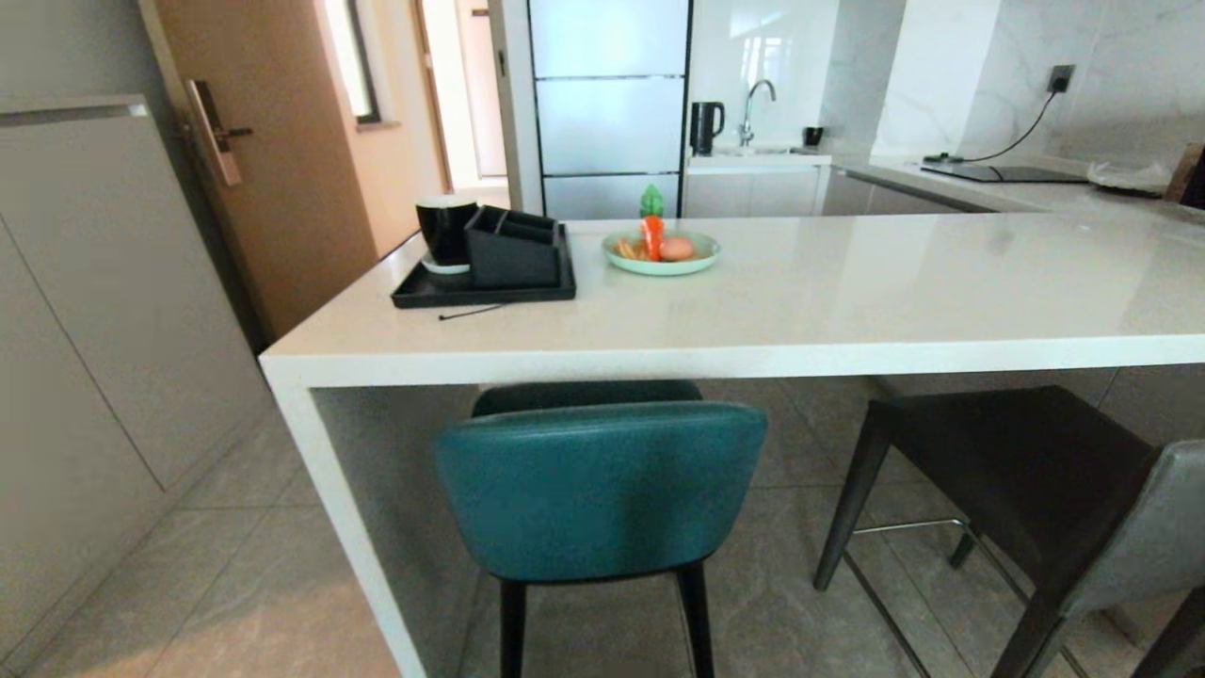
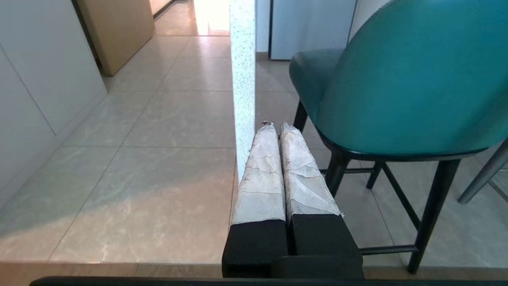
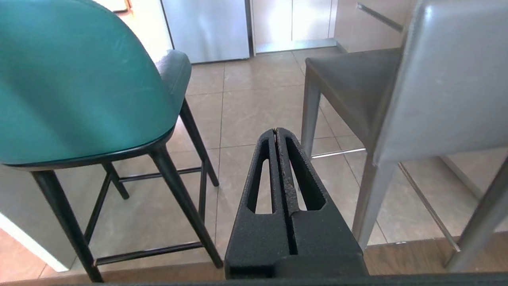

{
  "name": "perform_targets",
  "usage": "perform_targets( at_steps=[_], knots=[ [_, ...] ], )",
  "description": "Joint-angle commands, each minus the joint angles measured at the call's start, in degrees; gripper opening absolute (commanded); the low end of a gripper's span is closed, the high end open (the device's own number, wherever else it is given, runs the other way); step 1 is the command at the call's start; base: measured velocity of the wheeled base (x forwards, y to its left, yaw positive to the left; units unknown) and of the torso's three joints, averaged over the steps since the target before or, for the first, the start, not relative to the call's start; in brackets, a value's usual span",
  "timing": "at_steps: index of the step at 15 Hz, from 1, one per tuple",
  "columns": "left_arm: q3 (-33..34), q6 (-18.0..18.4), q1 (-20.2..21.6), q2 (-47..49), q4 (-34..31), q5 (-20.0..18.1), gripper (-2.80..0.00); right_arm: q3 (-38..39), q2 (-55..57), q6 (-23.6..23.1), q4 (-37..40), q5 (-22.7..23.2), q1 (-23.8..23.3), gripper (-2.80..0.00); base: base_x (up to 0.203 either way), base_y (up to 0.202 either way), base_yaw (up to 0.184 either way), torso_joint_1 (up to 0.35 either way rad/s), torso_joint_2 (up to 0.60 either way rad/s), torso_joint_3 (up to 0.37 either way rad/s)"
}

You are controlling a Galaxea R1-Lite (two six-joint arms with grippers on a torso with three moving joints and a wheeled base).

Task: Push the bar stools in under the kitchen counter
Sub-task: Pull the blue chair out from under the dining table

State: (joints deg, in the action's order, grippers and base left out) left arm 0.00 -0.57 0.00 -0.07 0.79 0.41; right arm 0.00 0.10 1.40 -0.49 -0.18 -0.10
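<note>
Standing across the middle of the head view, the kitchen counter [image 1: 847, 301] is seen as a long white slab with a thick white side panel at its left end. On its top, in the upper left part of the frame, a black tray [image 1: 485, 287] is placed, and on it a black cup [image 1: 444, 229] and a black holder [image 1: 513, 250] are kept. Just to the right of the tray a pale green plate [image 1: 662, 260] with toy food is set.

The teal stool [image 1: 602, 485] is found in the lower centre of the head view. Its seat is partly under the slab, while its curved back is seen in front of the counter edge. The grey stool [image 1: 1026, 480] is seen at the lower right, turned at an angle, with its back outside the counter and cut by the frame edge.

No arm is shown in the head view. In the left wrist view the left gripper [image 2: 278, 127] is held well above the floor, just in front of the white side panel, with the teal stool at the right of that frame. Its two wrapped fingers [image 2: 262, 174] are pressed together and nothing is held between them. In the right wrist view the right gripper [image 3: 276, 130] is held between the two stools, teal at the left and grey at the right of that frame. Its black fingers [image 3: 305, 178] are also closed on each other, with nothing gripped and neither stool touched.
</note>
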Motion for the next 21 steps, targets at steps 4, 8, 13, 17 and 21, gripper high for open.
perform_targets(
  at_steps=[4, 8, 13, 17, 21],
  knots=[
    [0.18, 0.02, 0.0, 0.07, 0.0, 0.03, -2.8, 0.18, 0.08, 0.01, -0.04, 0.01, 0.01, -2.8, 0.0, 0.0, 0.0, 0.0, 0.0, 0.0],
    [0.18, -0.04, 0.0, 0.07, 0.0, 0.03, -2.8, 0.18, 0.08, 0.01, -0.04, 0.01, 0.01, -2.8, 0.0, 0.0, 0.0, 0.0, 0.0, 0.0],
    [0.18, -0.05, 0.0, 0.07, 0.08, 0.03, -2.8, 0.18, 0.08, 0.01, -0.04, 0.01, 0.01, -2.8, 0.0, 0.0, 0.0, 0.0, 0.0, 0.0],
    [0.18, -0.04, 0.0, 0.07, 0.01, 0.03, -2.8, 0.18, 0.08, 0.01, -0.04, 0.01, 0.01, -2.8, 0.0, 0.0, 0.0, -0.044, 0.11, 0.067],
    [0.18, -0.05, 0.0, 0.07, 0.07, 0.03, -2.8, 0.18, 0.08, 0.01, -0.04, 0.01, 0.01, -2.8, 0.0, 0.0, 0.0, -0.154, 0.42, 0.259]
  ],
)
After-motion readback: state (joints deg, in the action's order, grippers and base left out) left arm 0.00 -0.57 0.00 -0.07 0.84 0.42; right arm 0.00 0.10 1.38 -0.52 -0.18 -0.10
